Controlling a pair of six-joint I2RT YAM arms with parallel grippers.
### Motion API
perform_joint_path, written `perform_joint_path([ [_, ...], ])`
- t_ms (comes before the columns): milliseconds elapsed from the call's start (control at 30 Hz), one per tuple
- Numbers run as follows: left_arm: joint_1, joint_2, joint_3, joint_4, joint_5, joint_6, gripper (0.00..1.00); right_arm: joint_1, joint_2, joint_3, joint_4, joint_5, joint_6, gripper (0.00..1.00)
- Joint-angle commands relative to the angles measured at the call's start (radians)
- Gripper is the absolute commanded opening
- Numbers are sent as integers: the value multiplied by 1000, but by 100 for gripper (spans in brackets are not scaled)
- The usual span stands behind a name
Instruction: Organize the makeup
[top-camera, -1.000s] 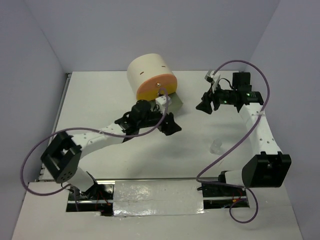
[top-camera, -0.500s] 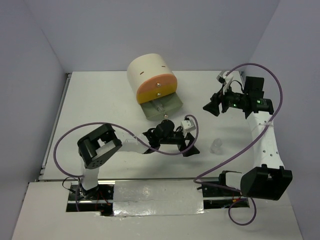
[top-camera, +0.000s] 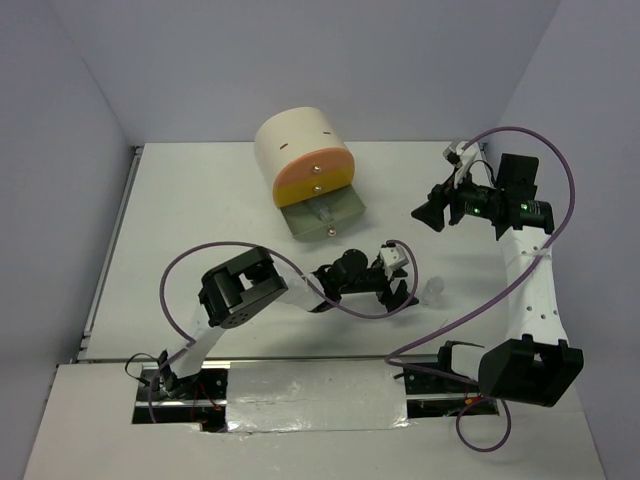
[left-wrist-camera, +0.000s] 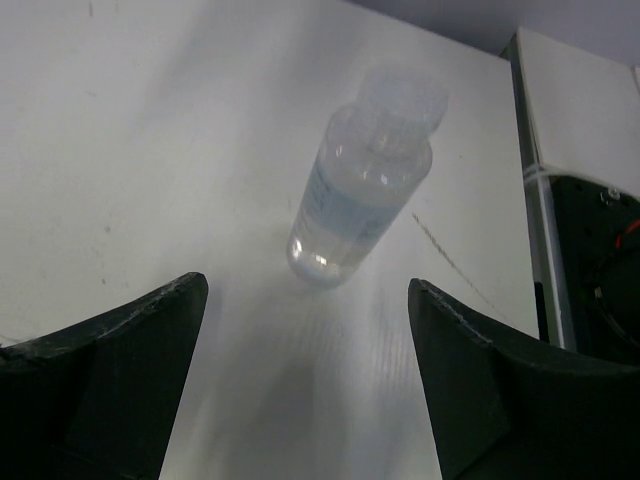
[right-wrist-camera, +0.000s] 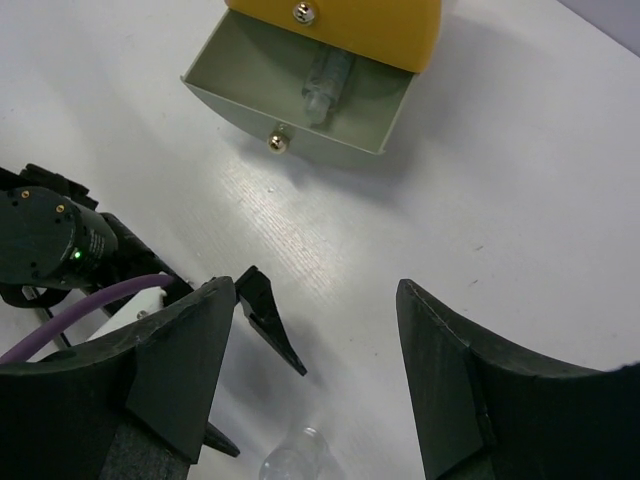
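At the near edge of the white worktop (top-camera: 200, 200) the left arm reaches to the right. The left gripper (left-wrist-camera: 306, 285) has its two dark, matte fingers spread wide with nothing between them. Just beyond the fingertips, and not touching them, is a clear bottle (left-wrist-camera: 358, 190). It sits right of the middle of the worktop, closer to the near edge than to the far one. It is a small round cylinder of transparent plastic with a narrower pale cap and a faint band around its body. It appears to stand on its base with its long axis upright and the cap on top, though the slanted wrist view leaves that a little unsure. Farther in, about midway to the far edge, a grey-green drawer (right-wrist-camera: 340, 148) stands pulled out. It is a shallow, smooth-walled tray with a small brass knob (right-wrist-camera: 278, 140) on its front. A second clear bottle (right-wrist-camera: 325, 78) lies on its side in the drawer, with its long axis running from the drawer's front towards its back. The drawer belongs to a cream unit (top-camera: 300, 140), a smooth drum with a flat orange-yellow face, which stands near the far edge. Towards the right edge, the right gripper (right-wrist-camera: 315, 290) hangs above the worktop, its fingers parted and holding nothing.
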Motion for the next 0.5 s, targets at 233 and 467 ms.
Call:
perform_joint_path([
  [233, -29, 98, 153, 134, 45, -1, 94, -42, -19, 7, 37, -26, 39, 73],
  [467, -42, 136, 228, 97, 57, 2, 95, -48, -16, -4, 44, -26, 47, 73],
])
